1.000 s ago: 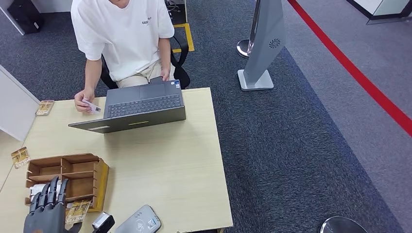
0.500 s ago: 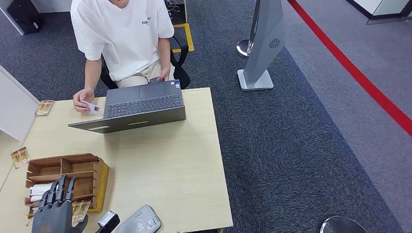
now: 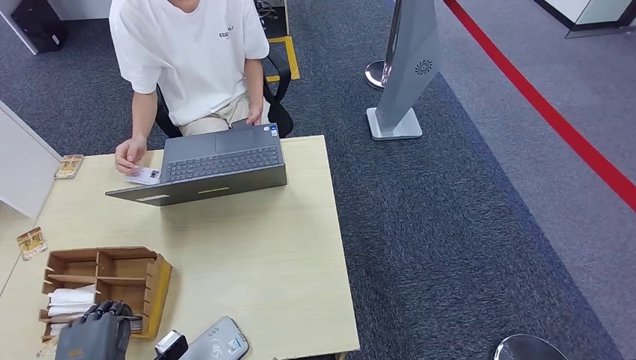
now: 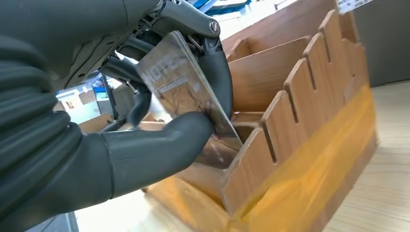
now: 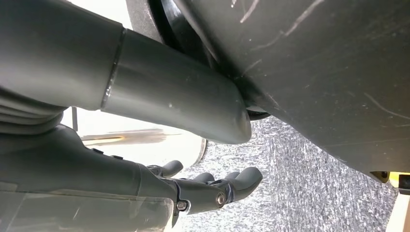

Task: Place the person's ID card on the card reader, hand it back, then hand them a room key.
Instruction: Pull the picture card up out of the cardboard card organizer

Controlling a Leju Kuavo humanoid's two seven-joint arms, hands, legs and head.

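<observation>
1. Left hand point(image 3: 96, 334) at near-left corner of table point(image 3: 255, 247), fingers curled over the front slots of wooden organiser point(image 3: 105, 281).
2. In left wrist view, left hand point(image 4: 145, 121) pinches a room key point(image 4: 186, 92) between thumb and darker fingers; card tilted, lower edge down inside a front slot of the organiser point(image 4: 300, 116). Printed lettering on card face, not fully legible.
3. White cards stacked in a left-hand compartment of organiser.
4. Card reader point(image 3: 216, 341) lying flat at near table edge, just right of left hand, nothing on top.
5. ID card point(image 3: 142, 176) at far-left of table, beside laptop point(image 3: 210, 169), under fingertips of the person's hand point(image 3: 130, 155); resting on the table or held just above it, cannot tell.
6. Person seated behind laptop, white T-shirt.
7. Right hand point(image 5: 203, 186) hanging off the table over grey carpet point(image 5: 309, 183); fingers loosely spread, holding nothing.
8. Two small yellow-brown packets point(image 3: 31, 241) on left side of table, one close to organiser's far-left corner, the other well apart from it.
</observation>
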